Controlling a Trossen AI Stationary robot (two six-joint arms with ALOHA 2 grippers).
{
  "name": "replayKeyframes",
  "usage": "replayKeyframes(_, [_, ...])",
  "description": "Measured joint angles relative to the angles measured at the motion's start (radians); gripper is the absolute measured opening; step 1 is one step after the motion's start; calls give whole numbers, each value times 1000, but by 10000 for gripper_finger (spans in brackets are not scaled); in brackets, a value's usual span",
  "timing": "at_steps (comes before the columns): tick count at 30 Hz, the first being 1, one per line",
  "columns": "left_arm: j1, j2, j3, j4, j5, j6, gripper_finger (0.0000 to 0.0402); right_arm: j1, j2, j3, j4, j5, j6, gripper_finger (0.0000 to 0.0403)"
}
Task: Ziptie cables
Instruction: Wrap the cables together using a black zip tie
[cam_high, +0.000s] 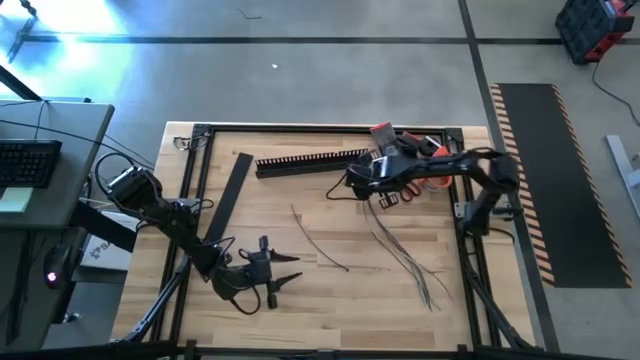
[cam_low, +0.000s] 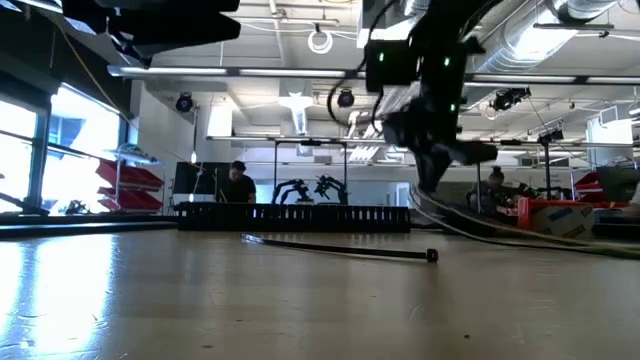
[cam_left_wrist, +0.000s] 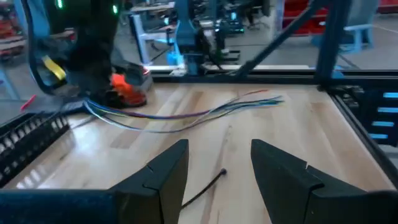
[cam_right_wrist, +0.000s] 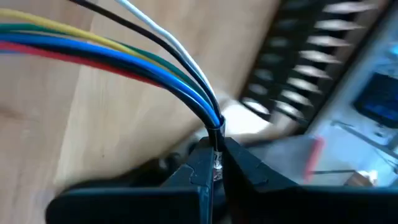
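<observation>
Right gripper (cam_right_wrist: 217, 163): jaws pinched together on one end of the bundle of thin flexible cables (cam_right_wrist: 124, 56); the right wrist view shows white, black, yellow, green, blue and red strands meeting in a point between the dark fingers.
Right gripper, place: far side of the table, just in front of the black comb-toothed slotted duct (cam_high: 310, 160) in the high view (cam_high: 372, 190).
Cables, place: from the right gripper's grip they trail across the pale wooden tabletop (cam_high: 330, 300) toward its near right part, fanning out slightly at the free ends (cam_high: 405, 260).
Left gripper (cam_left_wrist: 217, 168): fingers parted with a clear gap, holding nothing; it is raised well above the near left part of the table (cam_high: 285, 280), well apart from the cables.
Thin black zip tie (cam_low: 340, 250): lies flat on the wood between the two grippers; one end shows between the left fingers in the left wrist view (cam_left_wrist: 205, 186).
Flat black strip (cam_high: 232, 195): lies slantwise on the left part of the table, beside the left arm.
Hidden or unclear: the right gripper's fingertips are covered by its own wrist from above; in the low view it is a dark mass and the grip cannot be made out.
Orange and black object (cam_left_wrist: 127, 87): behind the right gripper, partly covered by the arm; what it is cannot be told.
Right arm pose: reaches in from the right edge, elbow bent, forearm stretched leftward.
Left arm pose: angled from the left edge toward the near middle.
</observation>
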Motion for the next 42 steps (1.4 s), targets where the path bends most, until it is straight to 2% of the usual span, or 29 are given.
replayKeyframes(4, [41, 0, 0, 50, 182, 61, 158, 103, -132, 85, -22, 98, 90, 2])
replayKeyframes(8, [127, 0, 0, 136, 205, 148, 159, 200, -206, 183, -43, 223, 180, 1])
replayKeyframes(10, [174, 0, 2, 184, 222, 259, 164, 240, -226, 234, -43, 261, 219, 1])
replayKeyframes(14, [242, 0, 55, 263, 312, 491, 182, 294, -230, 315, -41, 295, 256, 0])
replayKeyframes(18, [303, 0, 135, 248, 398, 629, 208, 317, -226, 334, -31, 297, 256, 0])
replayKeyframes(20, [326, 0, 183, 220, 400, 694, 222, 319, -226, 330, -27, 297, 271, 0])
replayKeyframes(26, [353, 49, 330, 204, 189, 922, 234, 316, -226, 294, -36, 301, 317, 0])
replayKeyframes(35, [447, 238, 528, 201, -98, 992, 234, 349, -226, 294, 59, 394, 341, 0])
replayKeyframes(39, [473, 286, 580, 205, -135, 1027, 234, 372, -226, 294, 57, 392, 348, 0])
replayKeyframes(42, [489, 306, 605, 207, -202, 1039, 234, 386, -226, 294, 58, 395, 369, 0])
